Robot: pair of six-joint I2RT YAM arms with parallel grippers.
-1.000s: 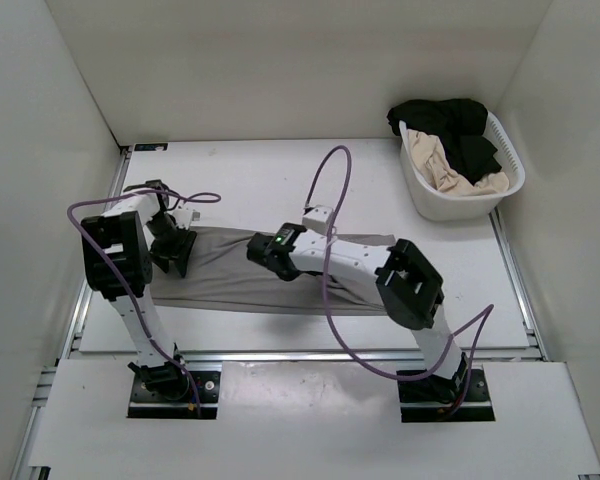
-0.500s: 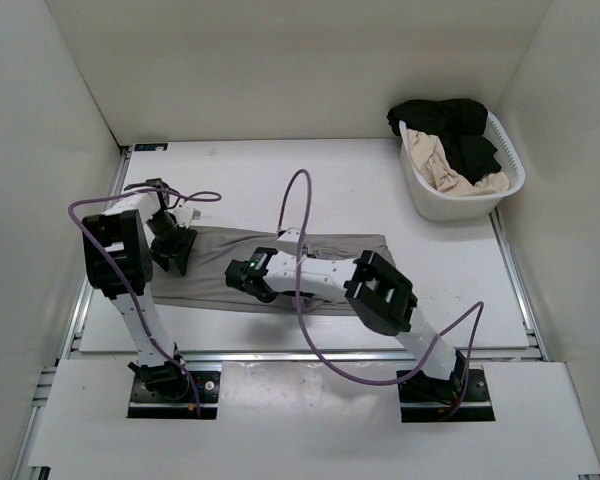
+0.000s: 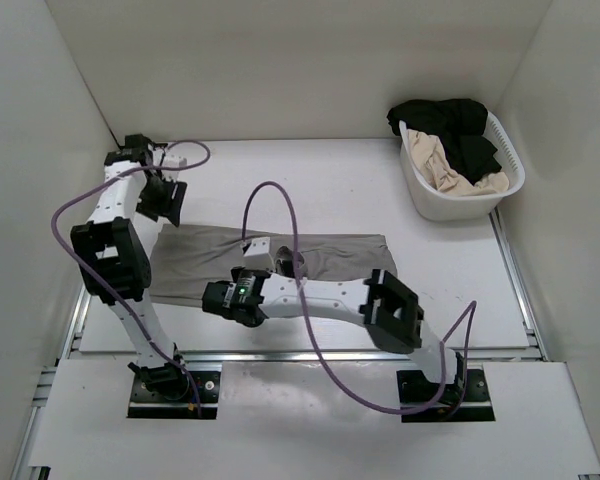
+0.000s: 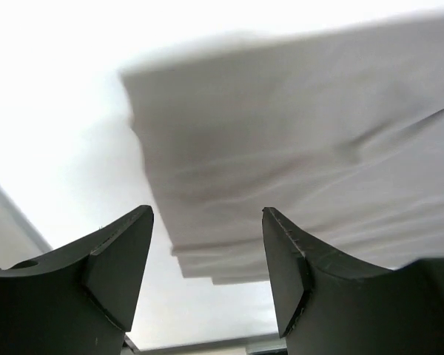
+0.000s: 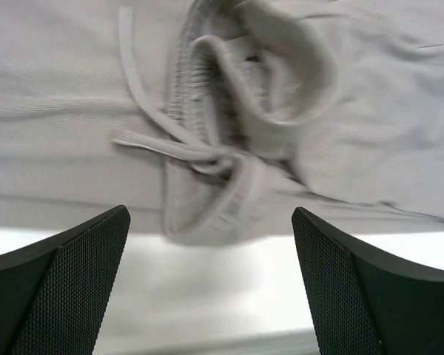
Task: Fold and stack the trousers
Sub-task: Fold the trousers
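No text, label, brand, number or sign can be read in any view.

Trousers point(image 3: 190, 262) of soft, matt grey cloth

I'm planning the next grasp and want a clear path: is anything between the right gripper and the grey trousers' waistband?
Nothing visible stands in the way. The right gripper is open and faces the trousers directly. Only their own loose drawstring lies beside the bunched waistband.
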